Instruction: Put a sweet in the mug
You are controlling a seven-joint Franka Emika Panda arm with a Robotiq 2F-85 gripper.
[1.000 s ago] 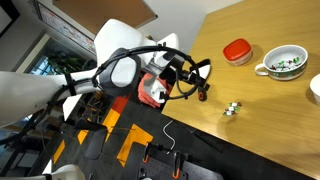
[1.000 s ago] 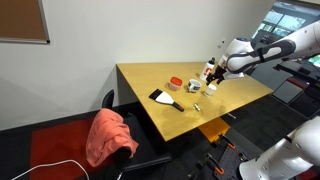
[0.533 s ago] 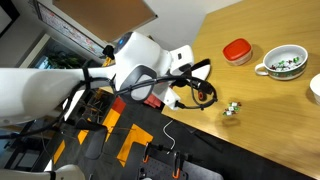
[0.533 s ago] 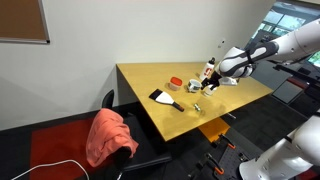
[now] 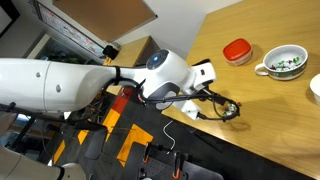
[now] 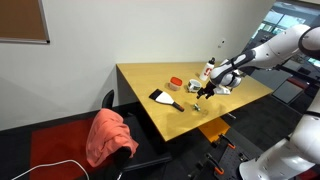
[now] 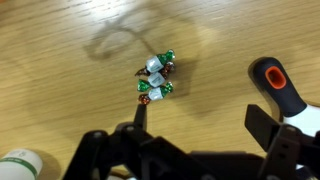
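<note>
Three tiny wrapped sweets lie close together on the wooden table in the wrist view, one [image 7: 155, 68] just above the next [image 7: 153, 90]. My gripper [image 7: 203, 120] is open and empty, some way over the table, with its fingertips still well above the sweets. In an exterior view the gripper [image 5: 228, 108] hangs over the spot near the table's edge and partly hides the sweets. The white mug [image 5: 282, 62] with a small handle stands at the far right of the table and holds several sweets. In an exterior view the gripper [image 6: 200, 97] is small and some way over the table.
A flat red round container [image 5: 237, 51] sits near the mug. A white vessel [image 5: 315, 88] is cut by the right edge. An orange-and-black handle [image 7: 278, 85] lies right of the gripper. A black brush [image 6: 165, 98] lies on the table; a red cloth [image 6: 110, 135] drapes a chair.
The arm has moved almost straight down towards the sweets. The gripper stays open. The sweets, mug and container have not moved.
</note>
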